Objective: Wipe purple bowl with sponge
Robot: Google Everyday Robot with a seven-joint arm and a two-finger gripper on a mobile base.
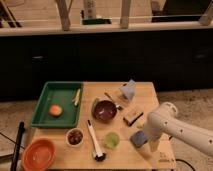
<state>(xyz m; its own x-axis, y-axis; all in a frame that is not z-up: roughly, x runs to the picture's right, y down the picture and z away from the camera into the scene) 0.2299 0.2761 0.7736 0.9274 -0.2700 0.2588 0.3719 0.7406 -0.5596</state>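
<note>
The purple bowl stands upright near the middle of the wooden table, dark and glossy inside. The blue-grey sponge lies flat on the table to the bowl's lower right, near the front edge. My gripper hangs from the white arm that comes in from the right. It is right at the sponge's right side, low over the table, and it covers part of the sponge. The gripper is well apart from the bowl.
A tan-and-brown block lies between bowl and sponge. A green cup and a white-handled tool with a black head are left of the sponge. A small white bowl, an orange bowl, a green tray with an orange fruit and a pale blue pouch are also there.
</note>
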